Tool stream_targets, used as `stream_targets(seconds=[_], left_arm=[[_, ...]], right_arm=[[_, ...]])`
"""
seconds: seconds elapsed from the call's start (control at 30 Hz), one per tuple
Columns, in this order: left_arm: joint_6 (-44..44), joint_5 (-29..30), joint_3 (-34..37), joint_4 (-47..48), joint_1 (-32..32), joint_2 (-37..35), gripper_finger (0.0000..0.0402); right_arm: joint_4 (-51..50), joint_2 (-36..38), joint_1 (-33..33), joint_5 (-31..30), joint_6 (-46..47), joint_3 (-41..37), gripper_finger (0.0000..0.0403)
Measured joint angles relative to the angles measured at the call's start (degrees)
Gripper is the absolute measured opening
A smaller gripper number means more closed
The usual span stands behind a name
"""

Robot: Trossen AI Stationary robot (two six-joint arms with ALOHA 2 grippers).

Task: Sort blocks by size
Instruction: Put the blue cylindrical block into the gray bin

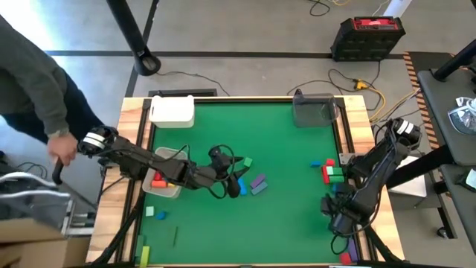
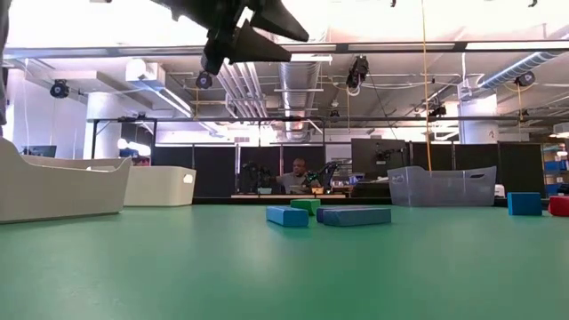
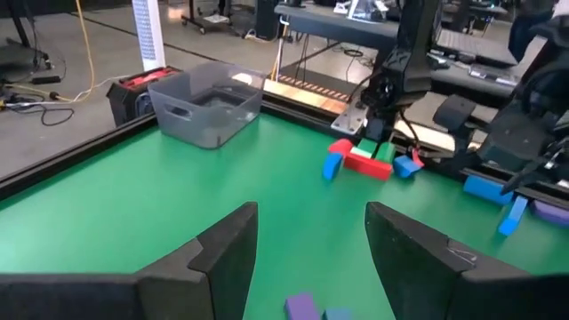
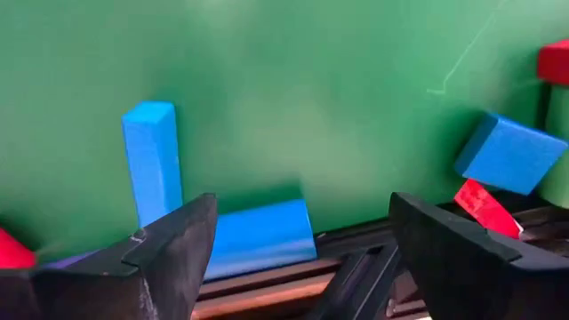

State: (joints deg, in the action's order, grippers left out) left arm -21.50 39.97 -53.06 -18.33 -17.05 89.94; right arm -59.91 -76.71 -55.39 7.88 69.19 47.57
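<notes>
Two arms are at work over the green desk (image 1: 290,208), and I log both grippers as spread with nothing between the fingers. My left gripper (image 3: 307,258) hangs above the middle of the desk; its wrist view shows the fingers wide apart over bare green, with a purple block (image 3: 300,307) and a blue one just below them. My right gripper (image 4: 298,258) sits low at the right edge near the front corner, fingers spread around a blue bar (image 4: 260,238) lying against the edge rail, with a second blue bar (image 4: 151,160) standing beside it.

From overhead I count a mid-desk cluster: a green block (image 1: 246,161), a purple one and two blue ones (image 1: 260,189). At the right edge lie a red and green stack (image 1: 331,175) and small blue pieces. Along the front left edge I see a few small green and blue blocks (image 1: 159,215).

The overhead view shows the tan tray (image 1: 165,190) at the left edge holding a red block (image 1: 158,181), the white tray (image 1: 172,112) at the back left corner and the clear bin (image 1: 314,112) at the back right. It also shows a person (image 1: 33,89) standing off the left edge. The level view shows a second person (image 2: 298,173) seated far behind the desk.

Open green remains across the back half and the front centre.
</notes>
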Motion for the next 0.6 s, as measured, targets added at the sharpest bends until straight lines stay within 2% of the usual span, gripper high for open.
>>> stream_targets(seconds=[0.23,0.43,0.6], left_arm=[[0.1,0.0,0.5,-0.3,0.0,0.0,0.0194],[0.1,0.0,0.5,-0.3,0.0,0.0,0.0194],[0.1,-0.1,0.5,-0.2,0.0,0.0,0.0194]], right_arm=[[-0.6,-0.4,-0.5,-2.3,-0.8,-0.3,0.0320],[-10.4,-0.4,1.4,-2.3,0.9,-1.4,0.0314],[-10.3,0.0,2.5,2.4,-1.0,-1.3,0.0304]])
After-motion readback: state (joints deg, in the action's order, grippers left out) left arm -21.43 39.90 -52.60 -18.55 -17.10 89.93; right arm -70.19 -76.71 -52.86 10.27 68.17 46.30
